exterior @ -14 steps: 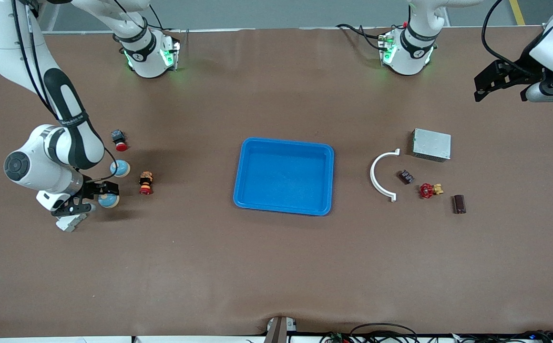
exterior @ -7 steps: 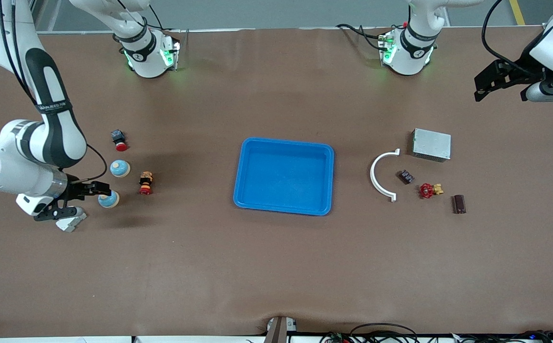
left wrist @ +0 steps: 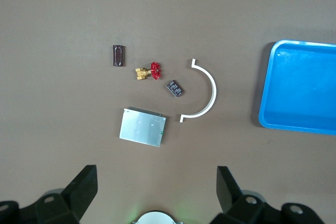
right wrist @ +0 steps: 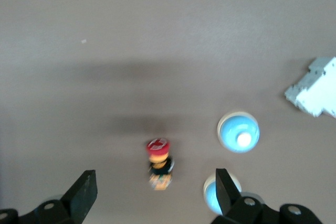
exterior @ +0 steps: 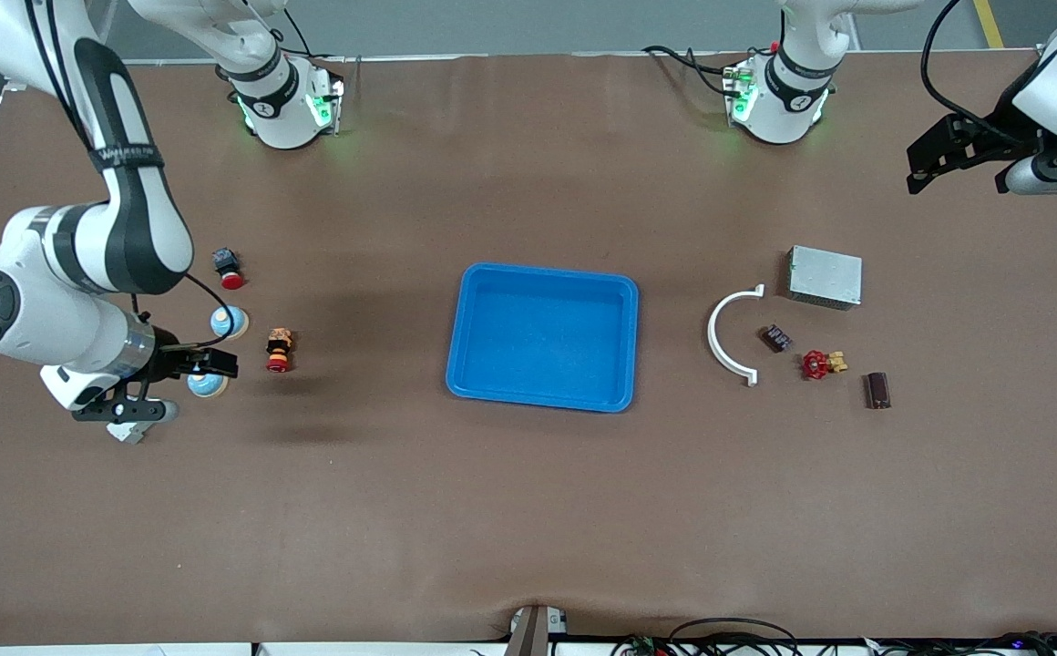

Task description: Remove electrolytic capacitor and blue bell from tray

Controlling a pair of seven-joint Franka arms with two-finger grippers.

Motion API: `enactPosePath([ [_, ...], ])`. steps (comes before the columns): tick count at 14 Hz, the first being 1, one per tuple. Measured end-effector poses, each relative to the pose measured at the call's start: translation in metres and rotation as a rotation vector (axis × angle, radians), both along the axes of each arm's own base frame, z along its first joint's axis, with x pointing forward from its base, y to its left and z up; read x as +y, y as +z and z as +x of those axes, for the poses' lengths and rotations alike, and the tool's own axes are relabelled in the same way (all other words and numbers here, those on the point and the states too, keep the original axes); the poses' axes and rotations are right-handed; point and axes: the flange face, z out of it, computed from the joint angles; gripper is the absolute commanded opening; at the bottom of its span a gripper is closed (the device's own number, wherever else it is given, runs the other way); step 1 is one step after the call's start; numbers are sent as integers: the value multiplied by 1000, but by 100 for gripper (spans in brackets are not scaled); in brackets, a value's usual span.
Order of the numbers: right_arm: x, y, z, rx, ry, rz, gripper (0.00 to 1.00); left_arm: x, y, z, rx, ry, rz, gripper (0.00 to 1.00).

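Two light-blue dome bells lie at the right arm's end of the table: one [exterior: 229, 321] [right wrist: 238, 131] farther from the front camera, one [exterior: 205, 386] [right wrist: 211, 192] nearer, partly under my right gripper [exterior: 180, 389] [right wrist: 156, 195]. That gripper hovers open and empty, with the farther bell beside one fingertip. A dark brown cylindrical capacitor [exterior: 876, 390] [left wrist: 119, 55] lies at the left arm's end. My left gripper [exterior: 961, 178] [left wrist: 157, 187] waits open, high over that end of the table. A blue tray [exterior: 542, 271] [left wrist: 266, 87] sits mid-table.
Near the bells are a red-capped push button [exterior: 279, 351] [right wrist: 159, 163], a small red-and-black switch [exterior: 228, 265] and a white plastic piece [exterior: 128, 430] [right wrist: 315, 94]. By the capacitor lie a red valve [exterior: 818, 364], a small dark component [exterior: 774, 338], a white arc [exterior: 727, 337] and a metal box [exterior: 825, 276].
The right arm rose, with its gripper still near the bells. The left arm has not moved.
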Motion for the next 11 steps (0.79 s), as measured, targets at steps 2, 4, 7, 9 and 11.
enactPosePath([
  [2, 6, 48, 4, 24, 8, -14, 100, 0, 3, -1, -5, 0, -1, 100],
  [4, 0, 83, 4, 43, 9, -29, 100, 0, 4, -2, -8, 0, -1, 100],
  [7, -13, 119, 4, 50, -8, -41, 100, 0, 4, -2, -9, 0, -1, 100],
  [9, -26, 141, 3, 35, -25, -41, 100, 0, 4, -2, -9, 0, -1, 100],
  [11, -37, 162, -1, 6, -38, -38, 100, 0, 5, -2, -9, 0, -1, 100],
])
